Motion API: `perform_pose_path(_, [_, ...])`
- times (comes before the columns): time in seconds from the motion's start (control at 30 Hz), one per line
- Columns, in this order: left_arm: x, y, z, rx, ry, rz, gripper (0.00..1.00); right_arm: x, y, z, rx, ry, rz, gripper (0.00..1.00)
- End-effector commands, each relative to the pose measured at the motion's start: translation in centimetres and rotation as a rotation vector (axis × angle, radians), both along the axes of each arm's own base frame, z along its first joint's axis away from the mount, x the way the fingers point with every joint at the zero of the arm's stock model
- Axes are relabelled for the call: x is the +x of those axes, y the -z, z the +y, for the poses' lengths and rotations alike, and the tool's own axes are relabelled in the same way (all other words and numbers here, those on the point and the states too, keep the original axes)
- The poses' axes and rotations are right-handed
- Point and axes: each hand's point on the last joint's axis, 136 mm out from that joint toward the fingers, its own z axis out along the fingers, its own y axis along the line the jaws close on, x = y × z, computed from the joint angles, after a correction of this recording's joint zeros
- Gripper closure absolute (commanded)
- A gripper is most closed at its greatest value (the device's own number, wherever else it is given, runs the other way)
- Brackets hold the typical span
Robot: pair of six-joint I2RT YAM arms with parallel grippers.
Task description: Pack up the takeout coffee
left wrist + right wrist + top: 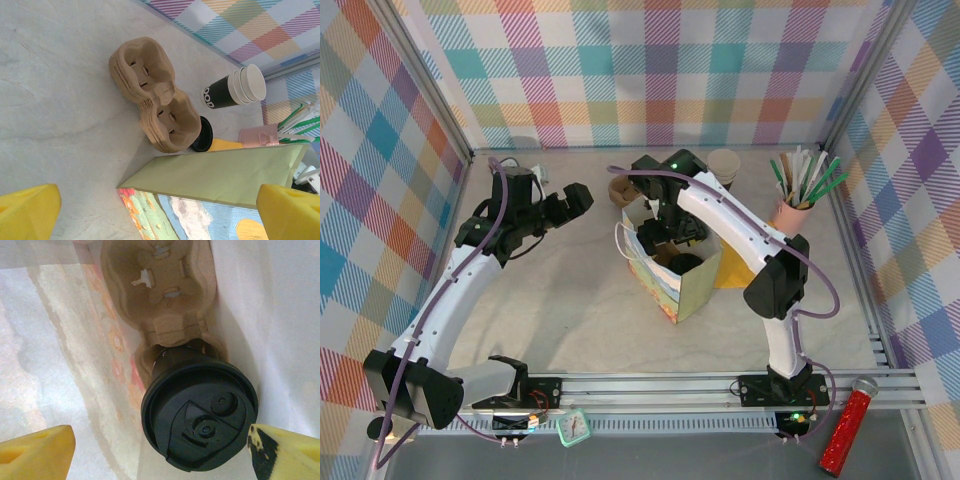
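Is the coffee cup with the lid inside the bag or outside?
Inside. The lidded takeout coffee sits in a brown carrier, with the pale inner walls of the bag on both sides.

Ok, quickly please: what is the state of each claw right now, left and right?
Left claw: open, holding nothing.
Right claw: open around the takeout coffee, not gripping it.

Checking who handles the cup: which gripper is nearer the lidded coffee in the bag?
Right. The right gripper reaches into the paper bag, fingers either side of the takeout coffee lid. The left gripper hangs outside, left of the bag.
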Motion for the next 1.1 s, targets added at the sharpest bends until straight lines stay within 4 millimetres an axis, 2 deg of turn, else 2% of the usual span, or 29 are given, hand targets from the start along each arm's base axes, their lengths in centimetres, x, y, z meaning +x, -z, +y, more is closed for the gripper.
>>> perform_pose_path(0.0, [0.1,-0.3,-0.6,-0.016,0.016,-0.012,0.0,-3.0,-2.4,-2.9,-0.076,0.016,0.058,0.1])
perform_pose_path(1.07, [0.2,-1.3,-0.3,0.004,0.005,-0.029,0.0,-2.7,-5.8,-2.9,-0.022,0.019,-0.082,0.14])
